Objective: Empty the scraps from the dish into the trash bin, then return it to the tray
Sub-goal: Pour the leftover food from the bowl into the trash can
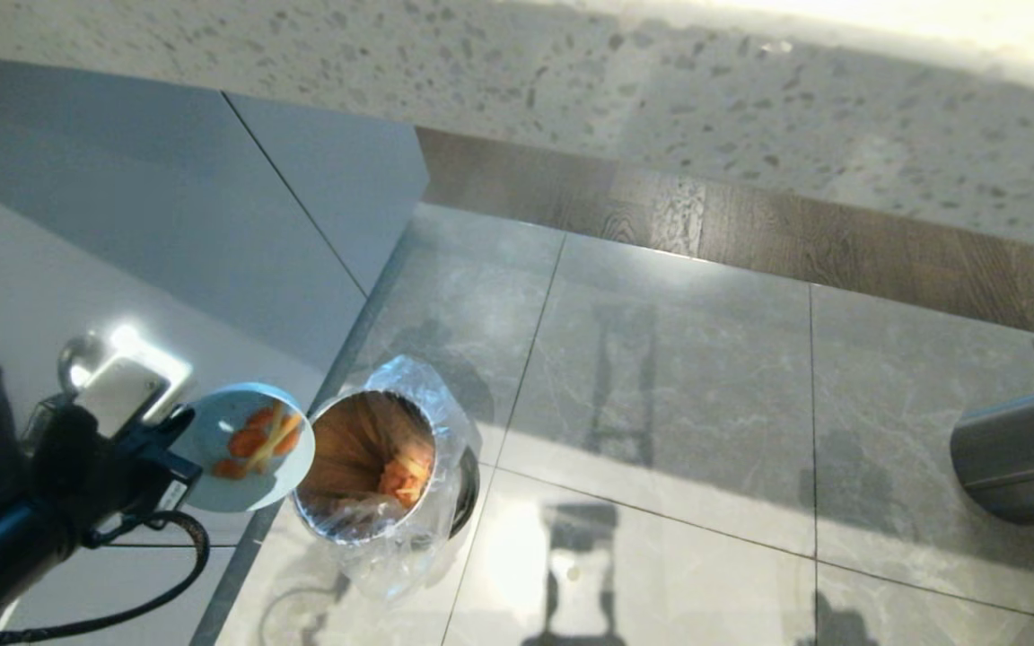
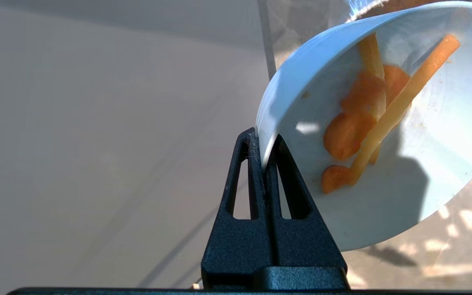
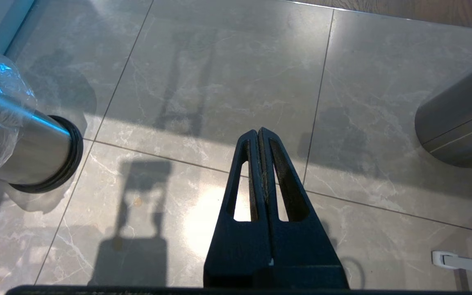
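Dish (image 1: 248,447) tipped, mouth toward trash bin (image 1: 373,471), rim in left pincer (image 2: 265,139).

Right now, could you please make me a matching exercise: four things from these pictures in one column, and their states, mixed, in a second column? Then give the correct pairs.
Things:
1. dish
2. trash bin
3. left gripper
4. right gripper

States:
A. jaws shut on nothing, above the floor tiles
B. tilted, orange and yellowish scraps inside
C. standing on the floor, lined with clear plastic
D. jaws shut on a light-blue rim

Pairs: 1-B, 2-C, 3-D, 4-A
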Motion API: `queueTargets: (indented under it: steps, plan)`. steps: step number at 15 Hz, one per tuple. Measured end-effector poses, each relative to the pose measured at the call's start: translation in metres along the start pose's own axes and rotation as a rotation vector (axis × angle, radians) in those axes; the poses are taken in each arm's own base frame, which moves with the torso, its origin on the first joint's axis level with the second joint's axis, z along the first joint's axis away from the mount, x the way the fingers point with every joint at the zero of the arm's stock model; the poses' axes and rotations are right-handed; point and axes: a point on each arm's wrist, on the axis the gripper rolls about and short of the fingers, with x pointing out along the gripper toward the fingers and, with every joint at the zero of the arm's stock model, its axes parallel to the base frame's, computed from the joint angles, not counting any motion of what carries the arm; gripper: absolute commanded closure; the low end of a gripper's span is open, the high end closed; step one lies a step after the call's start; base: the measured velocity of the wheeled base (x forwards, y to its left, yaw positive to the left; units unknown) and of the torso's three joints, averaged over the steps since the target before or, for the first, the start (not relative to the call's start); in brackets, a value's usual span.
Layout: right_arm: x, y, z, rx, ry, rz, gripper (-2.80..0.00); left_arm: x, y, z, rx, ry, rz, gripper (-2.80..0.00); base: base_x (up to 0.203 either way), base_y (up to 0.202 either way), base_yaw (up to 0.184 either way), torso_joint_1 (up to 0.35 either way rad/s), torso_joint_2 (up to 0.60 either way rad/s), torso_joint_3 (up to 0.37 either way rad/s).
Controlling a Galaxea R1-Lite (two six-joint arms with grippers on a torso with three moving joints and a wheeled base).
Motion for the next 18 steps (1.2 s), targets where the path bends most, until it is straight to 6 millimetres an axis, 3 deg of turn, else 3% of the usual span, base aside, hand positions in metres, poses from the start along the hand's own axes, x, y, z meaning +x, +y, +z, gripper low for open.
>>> queueTargets:
  steps: [7,18]
  plan:
    - [0.000,0.000,0.000,0.000,0.000,0.000,0.00,0.005,-0.002,0.005,0.136,-0.054,-0.069,0.00,0.000,0.000,0.000,0.000,0.00,0.000]
    - [0.000,0.000,0.000,0.000,0.000,0.000,0.00,0.012,0.004,0.028,0.121,-0.271,-0.052,0.00,0.000,0.000,0.000,0.000,0.00,0.000]
